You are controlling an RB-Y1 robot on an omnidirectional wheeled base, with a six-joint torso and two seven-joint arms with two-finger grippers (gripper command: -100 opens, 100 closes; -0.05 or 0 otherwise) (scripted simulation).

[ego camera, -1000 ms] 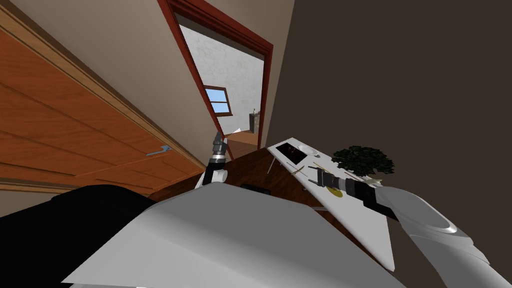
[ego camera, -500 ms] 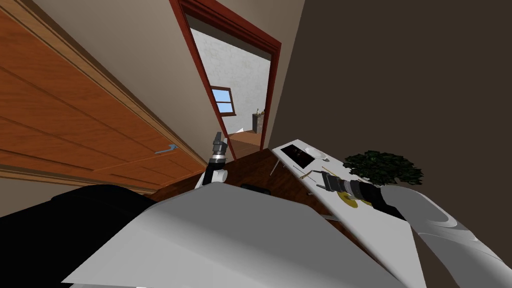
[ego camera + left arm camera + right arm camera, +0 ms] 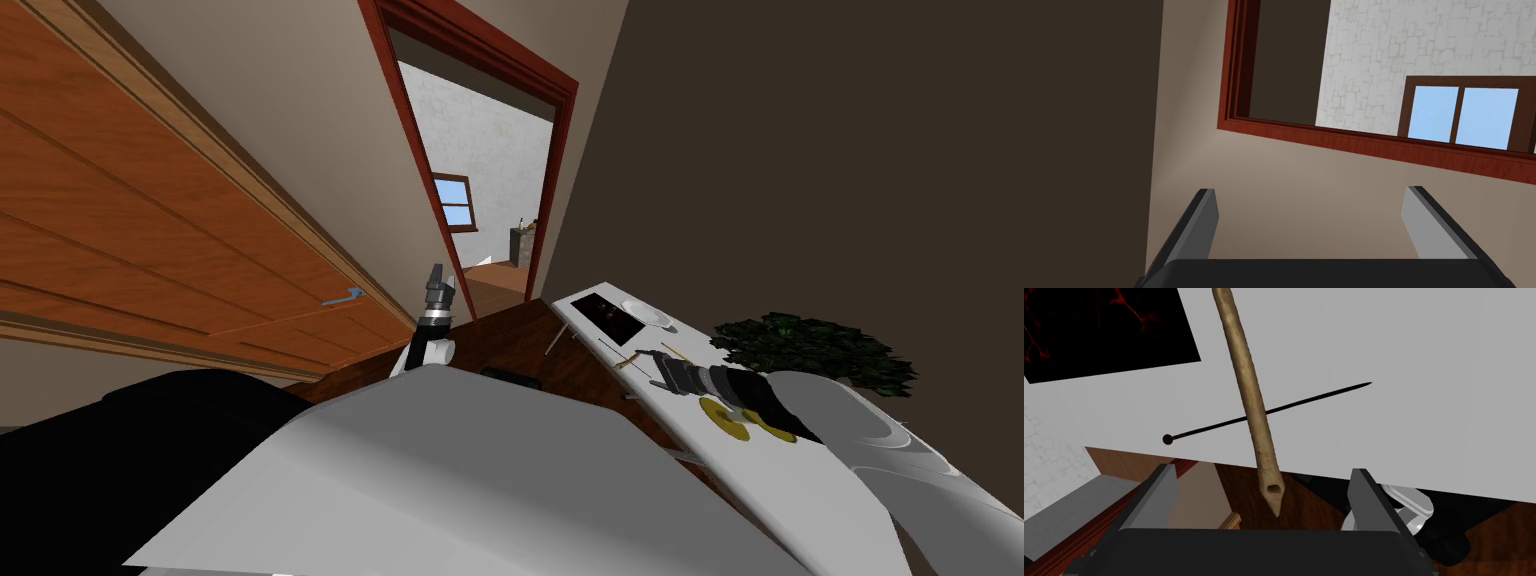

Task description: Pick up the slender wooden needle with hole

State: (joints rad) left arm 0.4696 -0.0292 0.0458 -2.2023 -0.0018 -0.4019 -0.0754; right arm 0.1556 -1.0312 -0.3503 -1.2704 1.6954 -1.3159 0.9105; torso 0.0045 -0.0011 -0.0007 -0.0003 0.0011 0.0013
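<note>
Right gripper (image 3: 1264,470) fingers (image 3: 1160,493) apart, straddling wooden needle (image 3: 1251,398), no contact; eye end past desk (image 3: 1424,388) edge. Left gripper (image 3: 1309,192) spread too.

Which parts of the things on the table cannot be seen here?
Wooden needle: far end cut off by the picture's edge, right wrist view.
Black pin: middle hidden behind the needle, same view.
Dark slab: cut off by that picture's corner.
Yellow discs: partly under the right forearm, head view.

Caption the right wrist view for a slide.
Open right gripper frames the holed tip of a slender tan wooden needle overhanging the white table.
</note>
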